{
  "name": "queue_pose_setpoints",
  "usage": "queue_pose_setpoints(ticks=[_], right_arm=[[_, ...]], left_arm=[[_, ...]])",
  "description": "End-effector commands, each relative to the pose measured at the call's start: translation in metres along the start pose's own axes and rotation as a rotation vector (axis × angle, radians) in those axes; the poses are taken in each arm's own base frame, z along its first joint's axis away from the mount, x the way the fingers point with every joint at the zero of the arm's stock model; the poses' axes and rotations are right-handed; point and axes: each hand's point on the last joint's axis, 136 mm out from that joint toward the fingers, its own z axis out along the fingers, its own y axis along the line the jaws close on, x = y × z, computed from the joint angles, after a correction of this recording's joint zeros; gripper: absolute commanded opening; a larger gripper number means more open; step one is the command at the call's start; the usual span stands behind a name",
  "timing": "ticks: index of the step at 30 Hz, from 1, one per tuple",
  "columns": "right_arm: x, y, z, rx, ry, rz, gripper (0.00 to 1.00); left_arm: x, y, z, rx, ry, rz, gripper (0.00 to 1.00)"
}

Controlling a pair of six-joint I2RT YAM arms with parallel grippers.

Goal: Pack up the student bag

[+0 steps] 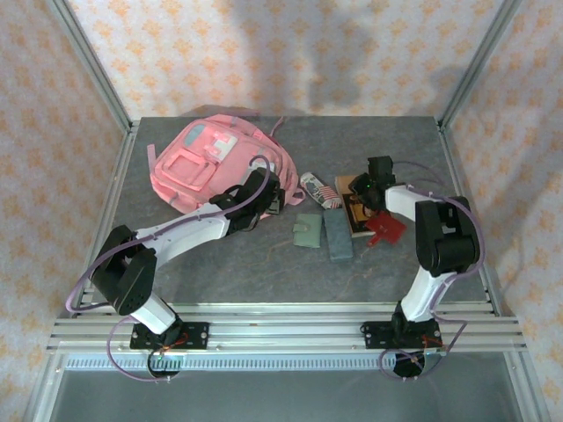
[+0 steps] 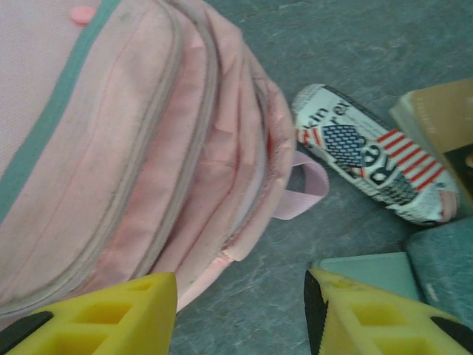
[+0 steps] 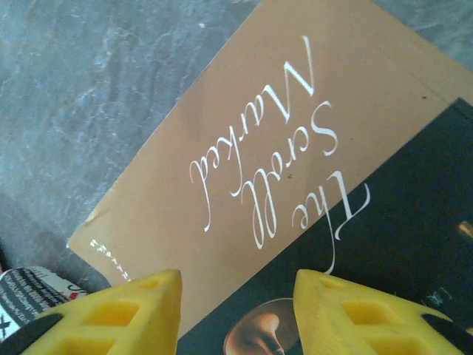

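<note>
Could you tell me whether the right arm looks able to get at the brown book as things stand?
Probably yes: the right gripper hangs directly over the brown book, jaws apart, with that part of its cover bare.

Grey stone-look table [image 1: 264, 268] enclosed by pale floral-papered walls [image 1: 290, 53].

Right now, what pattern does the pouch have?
The pouch shows newsprint lettering with an American flag; clearest in left wrist view.
</note>
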Motion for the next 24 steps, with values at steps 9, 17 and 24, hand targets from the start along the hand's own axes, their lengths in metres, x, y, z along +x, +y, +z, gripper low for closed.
queue_pose_setpoints(ticks=[9,17,24], right_arm=[[0.016,-0.024,-0.045,0.127,-0.011,-0.048,0.49],[0.03,-0.056,-0.056,0.204,0.013,-0.076,0.49],[0.021,-0.088,-0.075,0.349,-0.027,-0.099,0.49]], left_arm=[[-0.022,-0.065,0.007,0.172,-0.022,-0.012,0.51],[-0.029,-0.107,0.024,0.262,-0.002,-0.009,0.51],[-0.021,-0.117,0.031,0.269,0.018,0.005,0.51]])
